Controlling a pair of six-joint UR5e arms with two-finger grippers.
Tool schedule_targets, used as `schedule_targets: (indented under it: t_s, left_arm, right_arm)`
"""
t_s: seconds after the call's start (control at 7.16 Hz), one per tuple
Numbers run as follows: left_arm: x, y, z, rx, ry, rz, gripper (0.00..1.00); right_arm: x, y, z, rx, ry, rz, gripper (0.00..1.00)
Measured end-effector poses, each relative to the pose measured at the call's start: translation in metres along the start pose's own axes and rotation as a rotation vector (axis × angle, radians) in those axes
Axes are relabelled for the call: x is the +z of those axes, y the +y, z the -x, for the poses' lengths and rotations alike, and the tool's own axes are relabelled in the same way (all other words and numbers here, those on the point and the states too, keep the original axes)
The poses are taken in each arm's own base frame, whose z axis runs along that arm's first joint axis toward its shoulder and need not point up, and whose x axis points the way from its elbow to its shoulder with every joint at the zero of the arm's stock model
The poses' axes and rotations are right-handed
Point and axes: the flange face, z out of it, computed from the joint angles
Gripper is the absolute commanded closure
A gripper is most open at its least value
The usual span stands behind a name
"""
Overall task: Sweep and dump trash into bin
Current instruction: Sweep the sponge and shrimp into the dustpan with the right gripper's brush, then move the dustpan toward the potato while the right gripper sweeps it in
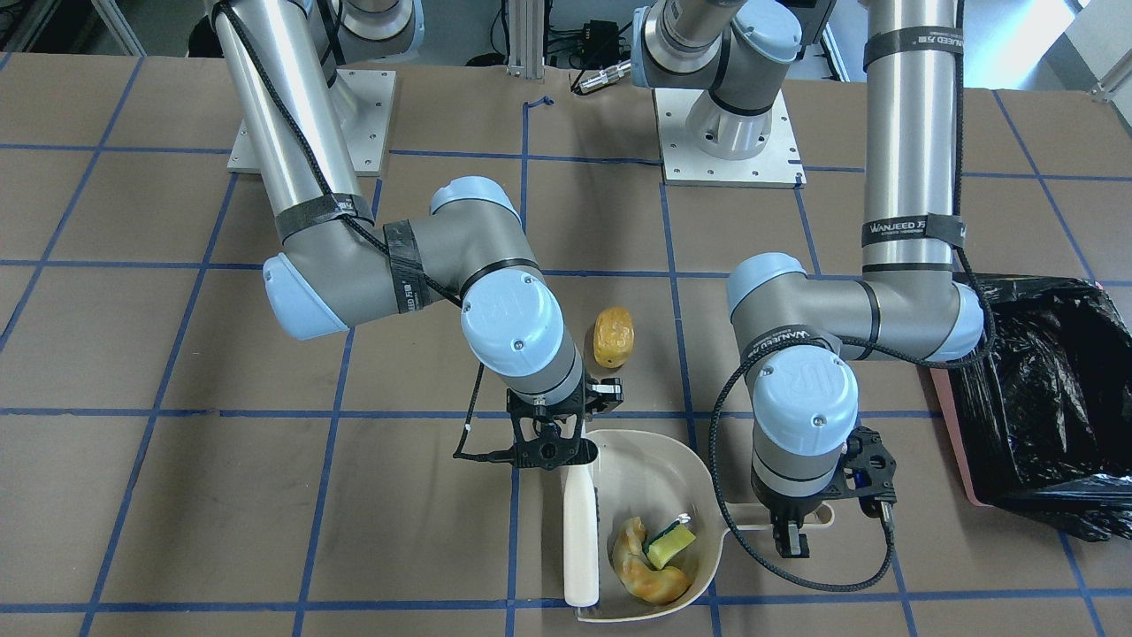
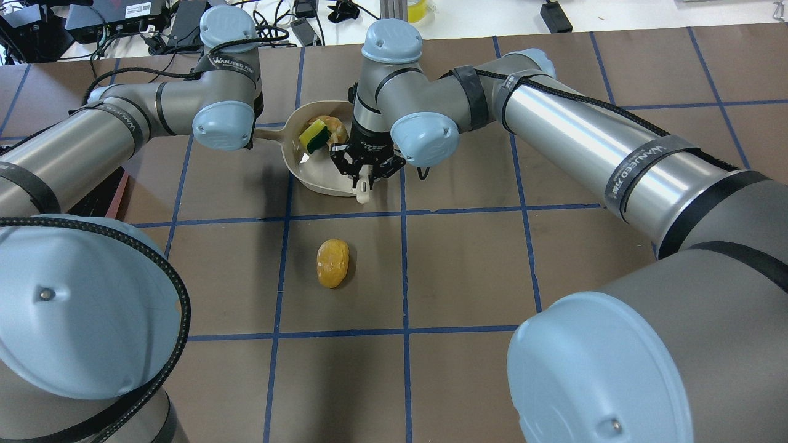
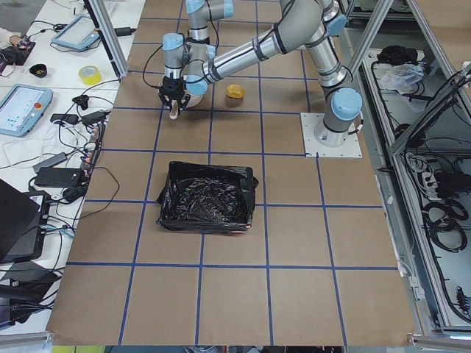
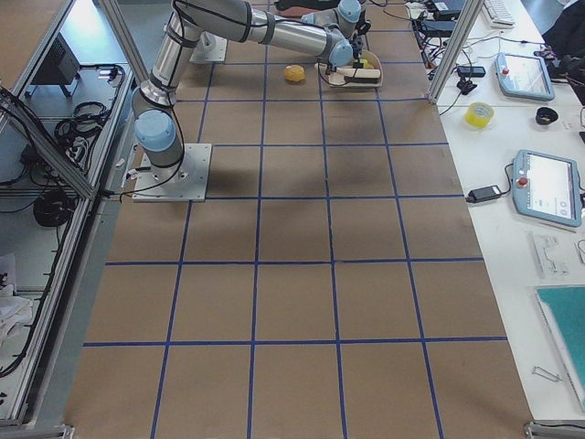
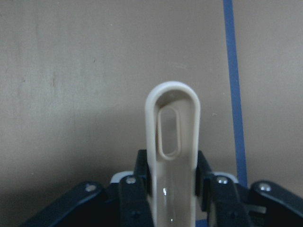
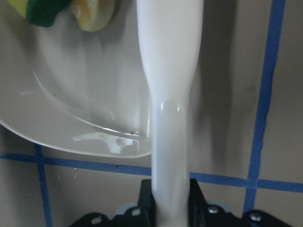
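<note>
The beige dustpan (image 1: 654, 469) is held above the table and holds the tan croissant (image 1: 646, 577) and the yellow-green sponge (image 1: 670, 544). My left gripper (image 1: 791, 535) is shut on the dustpan's handle (image 5: 173, 142). My right gripper (image 1: 553, 442) is shut on a white brush (image 1: 581, 540), which lies along the dustpan's side; the brush also shows in the right wrist view (image 6: 169, 94). The golden-brown roll (image 1: 614, 337) lies alone on the table on the robot's side of the dustpan, and also shows in the overhead view (image 2: 332, 263). The bin (image 1: 1044, 407), pink-sided with a black bag, stands on my left side.
The table is brown paper with a grid of blue tape lines (image 1: 522, 265). The two arm bases (image 1: 725, 133) stand at the robot's edge. Beyond the table's far edge, a side bench holds tablets and a roll of yellow tape (image 3: 90, 74).
</note>
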Motion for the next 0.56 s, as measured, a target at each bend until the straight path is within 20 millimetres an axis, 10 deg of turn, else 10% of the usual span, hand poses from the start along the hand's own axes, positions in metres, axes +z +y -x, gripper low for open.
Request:
schedule_targets:
  t_s: [0.56]
  left_arm:
    - [-0.016,-0.049,0.0,0.117,0.024,-0.002,1.0]
  right_arm:
    - [-0.032,0.025,-0.034,-0.136,0.3,0.058,0.89]
